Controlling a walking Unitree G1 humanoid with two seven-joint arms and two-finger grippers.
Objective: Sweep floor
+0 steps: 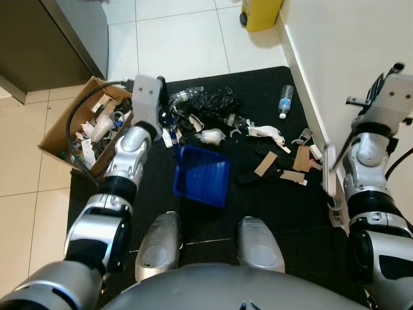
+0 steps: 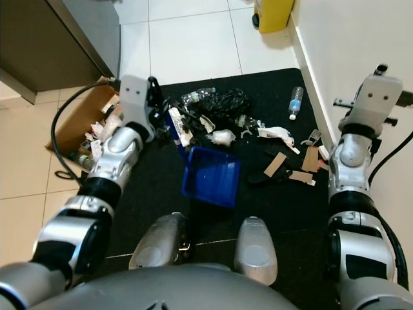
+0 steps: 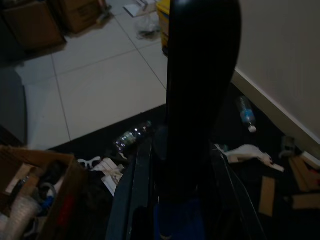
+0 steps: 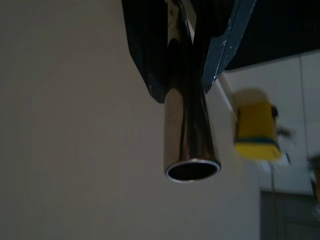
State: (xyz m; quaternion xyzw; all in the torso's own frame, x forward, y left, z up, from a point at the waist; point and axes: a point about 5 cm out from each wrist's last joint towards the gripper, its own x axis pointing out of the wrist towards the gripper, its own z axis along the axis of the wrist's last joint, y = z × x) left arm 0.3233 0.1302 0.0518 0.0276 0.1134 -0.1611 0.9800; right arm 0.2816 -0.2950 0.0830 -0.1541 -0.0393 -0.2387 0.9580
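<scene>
A blue dustpan point(image 1: 201, 174) rests on the black mat point(image 1: 155, 194) in front of my feet, open side toward the litter. My left gripper point(image 1: 165, 120) is shut on its upright blue handle point(image 3: 175, 220). Litter lies scattered past it: a black plastic bag point(image 1: 213, 100), a clear crushed bottle point(image 1: 187, 95), a water bottle point(image 1: 286, 101), white scraps point(image 1: 264, 133) and cardboard pieces point(image 1: 264, 163). My right gripper point(image 4: 185, 75) is shut on a shiny metal broom handle point(image 4: 190, 145) beside the wall. The thin broom handle point(image 1: 342, 152) runs down to its head point(image 1: 331, 187) at the baseboard.
A cardboard box point(image 1: 61, 129) full of trash stands at the mat's left edge. A white wall point(image 1: 348, 45) runs along the right. A yellow container point(image 1: 261, 13) stands by the wall on the white tiles. A dark cabinet point(image 1: 45, 39) is at far left.
</scene>
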